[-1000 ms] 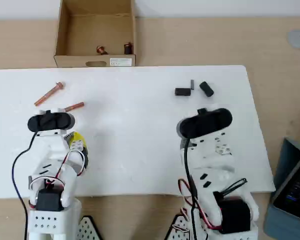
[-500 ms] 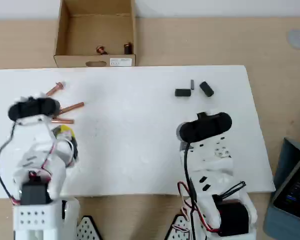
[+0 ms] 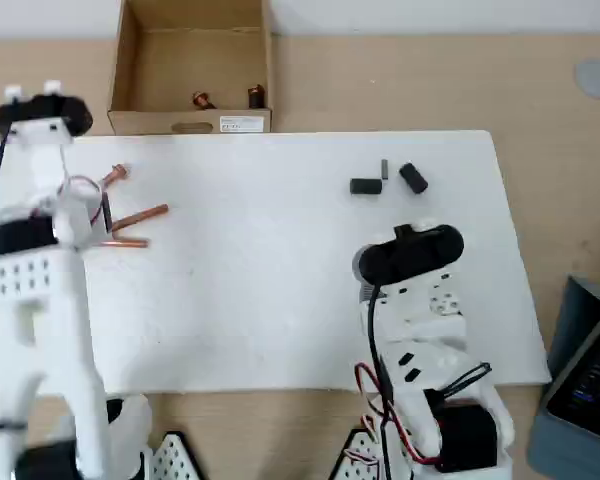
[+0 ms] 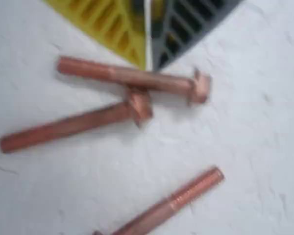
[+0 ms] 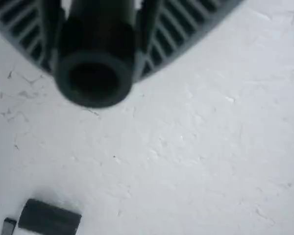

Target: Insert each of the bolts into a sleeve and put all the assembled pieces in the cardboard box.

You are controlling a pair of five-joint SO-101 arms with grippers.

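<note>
Bolts [image 4: 68,125]: three copper ones loose on the white board [image 3: 280,290], at its left end. The left wrist view gives detail the high view lacks: two touch, one's head against the other's shank, and the third lies apart. Left gripper [image 4: 148,54] just over them, yellow and dark fingers together, nothing between. In the high view the left arm [image 3: 35,250] covers part of the farthest bolt. Right gripper [image 5: 100,49] is clamped on a black sleeve [image 5: 94,83], seen end-on. Two loose sleeves [image 3: 365,185] lie beyond it, a small dark bit [image 3: 384,170] between them. Cardboard box [image 3: 160,122] past the board: two pieces [image 3: 202,100] against its near wall, one copper-headed, one dark.
</note>
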